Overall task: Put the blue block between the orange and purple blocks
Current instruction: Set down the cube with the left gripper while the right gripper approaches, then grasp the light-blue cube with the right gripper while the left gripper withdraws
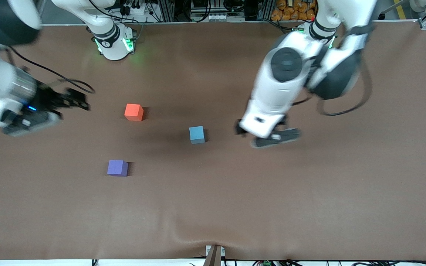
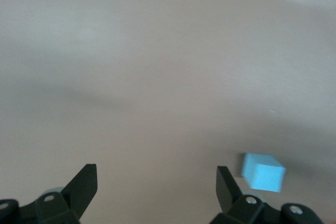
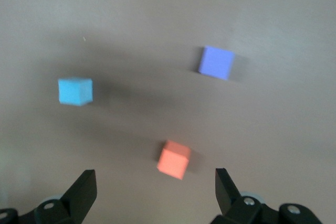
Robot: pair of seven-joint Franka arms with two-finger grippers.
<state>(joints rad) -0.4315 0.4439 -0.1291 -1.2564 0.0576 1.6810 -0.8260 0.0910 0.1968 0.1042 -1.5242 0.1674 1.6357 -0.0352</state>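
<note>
The left tool (image 2: 156, 184) hangs over the bare brown tabletop (image 2: 157, 66), its two dark fingers (image 2: 84, 184) spread wide with nothing between them. The blue block (image 2: 263, 172) sits on the tabletop just outside one finger.

Bare bench (image 1: 309, 203) lies all round the blue block (image 1: 197, 134), nothing touching it. The gap between the orange block (image 1: 134, 112) and purple block (image 1: 117, 167) stands open, with no obstacle from the blue block to it.
</note>
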